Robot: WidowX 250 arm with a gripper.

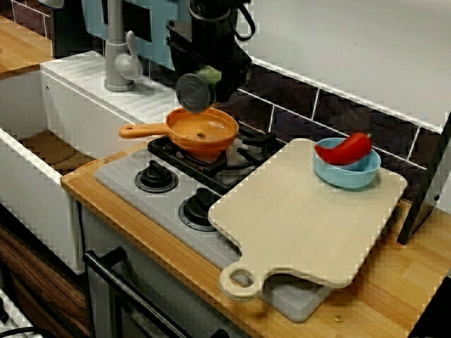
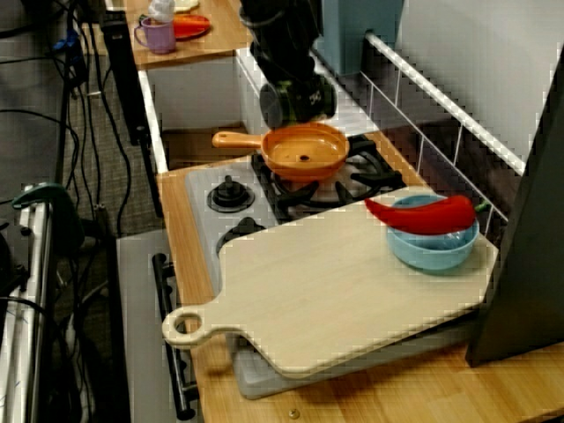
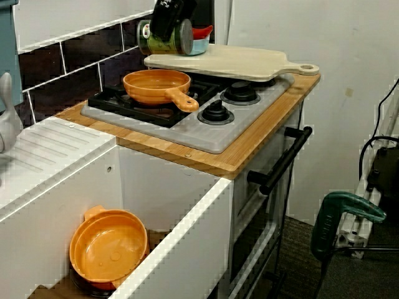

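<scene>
the view facing the tiled wall showed the gripper closed around a small can. the can was tipped on its side, so one grey end faced the room and a strip of green label showed behind it. i could not make out the fingers under the black housing. the can hung in the air with nothing beneath it, though, so i judged it firmly clamped. it sat above the back rim of the orange pan, clear of it and not touching.

the pan stood on the rear burner of the grey stove, its handle pointing toward the sink. it held nothing but a small dark speck on its floor.

as for how far things had got, the can was lifted off every surface and held over the stove. it was not set down in the pan, on the board or anywhere else, so the lifting looked done and any placing had not been.

to the right, a pale cutting board lay over the stove's edge and onto the wooden counter. a blue bowl stood on its far corner with a red pepper resting across the rim, well apart from the gripper. the view from the sink end showed an orange pot down in the sink, untouched.
</scene>
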